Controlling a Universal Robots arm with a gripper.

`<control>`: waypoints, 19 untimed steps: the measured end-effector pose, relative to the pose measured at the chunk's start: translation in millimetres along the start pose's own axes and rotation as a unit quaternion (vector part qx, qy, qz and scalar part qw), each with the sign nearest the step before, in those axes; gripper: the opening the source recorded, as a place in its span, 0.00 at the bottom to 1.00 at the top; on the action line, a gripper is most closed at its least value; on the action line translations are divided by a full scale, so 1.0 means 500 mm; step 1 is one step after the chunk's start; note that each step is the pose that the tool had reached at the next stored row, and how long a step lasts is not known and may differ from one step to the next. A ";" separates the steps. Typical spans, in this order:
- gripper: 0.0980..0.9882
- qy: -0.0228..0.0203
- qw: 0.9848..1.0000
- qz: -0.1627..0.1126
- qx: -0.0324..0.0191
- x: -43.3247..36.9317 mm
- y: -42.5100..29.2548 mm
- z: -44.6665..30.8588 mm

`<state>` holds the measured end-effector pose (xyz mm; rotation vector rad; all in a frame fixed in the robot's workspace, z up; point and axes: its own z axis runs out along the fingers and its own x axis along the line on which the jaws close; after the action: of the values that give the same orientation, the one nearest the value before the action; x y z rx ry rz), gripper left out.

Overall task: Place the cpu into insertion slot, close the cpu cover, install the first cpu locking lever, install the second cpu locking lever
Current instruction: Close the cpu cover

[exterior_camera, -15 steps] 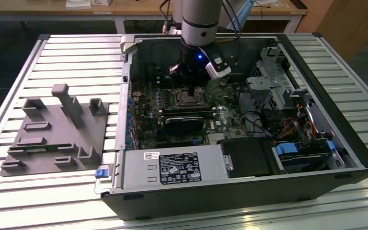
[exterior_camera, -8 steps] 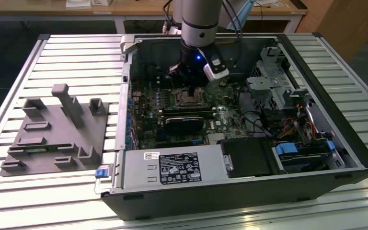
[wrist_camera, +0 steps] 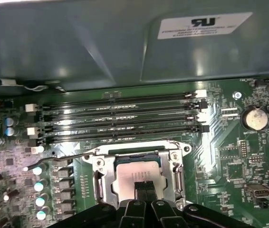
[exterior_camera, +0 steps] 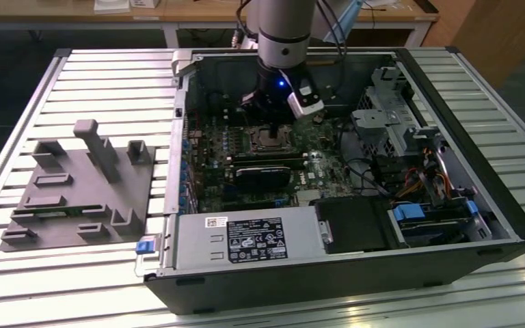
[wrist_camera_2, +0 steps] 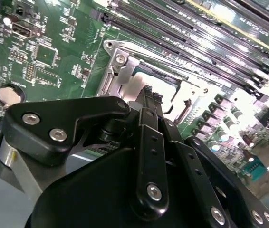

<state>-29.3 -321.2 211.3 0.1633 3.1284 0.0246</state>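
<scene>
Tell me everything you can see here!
table: one, silvery slats, under everything.
computer case: one, black, open on the table.
holder tray: one, grey, exterior view's left of the case.
motherboard: one, green, inside the case.
power supply: one, silvery, low in the exterior view, inside the case.
card: one, black, on the motherboard.
cpu: one, silvery-beige, seated on the motherboard.
cpu cover: one, silvery, down around the cpu.
memory slots: eight, black, beside the cpu cover.
coin battery: one, silvery, on the motherboard.
arm: one, grey, reaching into the case.
gripper: one, black, shut, over the cpu.
</scene>
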 end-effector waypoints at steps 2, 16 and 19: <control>0.01 -0.002 1.000 0.000 -0.001 0.002 0.000 0.000; 0.01 -0.008 1.000 0.004 -0.001 0.023 -0.002 0.001; 0.01 -0.014 1.000 0.004 -0.002 0.034 -0.004 0.001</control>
<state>-46.2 -321.2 210.4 0.1748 3.0998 0.0279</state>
